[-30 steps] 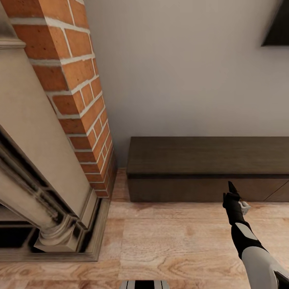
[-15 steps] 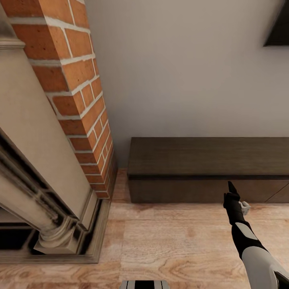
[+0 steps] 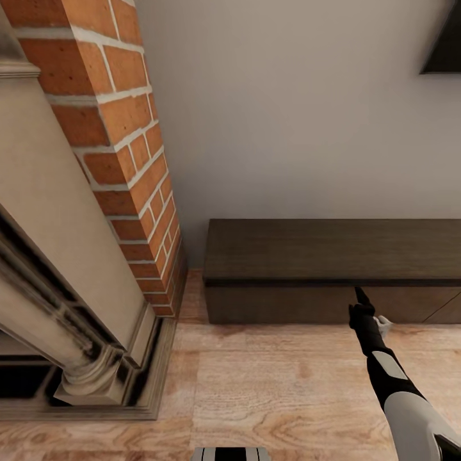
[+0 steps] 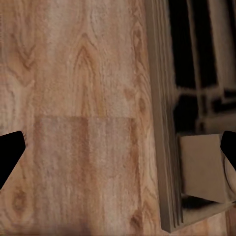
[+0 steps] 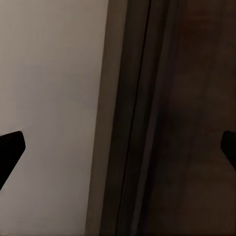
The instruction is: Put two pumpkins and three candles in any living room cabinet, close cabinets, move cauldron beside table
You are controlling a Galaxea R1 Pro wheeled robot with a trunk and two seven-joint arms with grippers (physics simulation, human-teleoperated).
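Reaching the right claw (image 3: 360, 299) toward the cabinet (image 3: 333, 269), tips lying just at the seam under its top edge, fingers spread wide and gripping nothing. Cabinet standing shut against the wall (image 3: 288, 109), beside the brick chimney (image 3: 121, 141). Pointing the left claw (image 4: 118, 147) down at the floor (image 4: 78, 98) by the fireplace plinth (image 4: 167, 147), likewise released, with fingers (image 4: 10, 152) far apart and empty.
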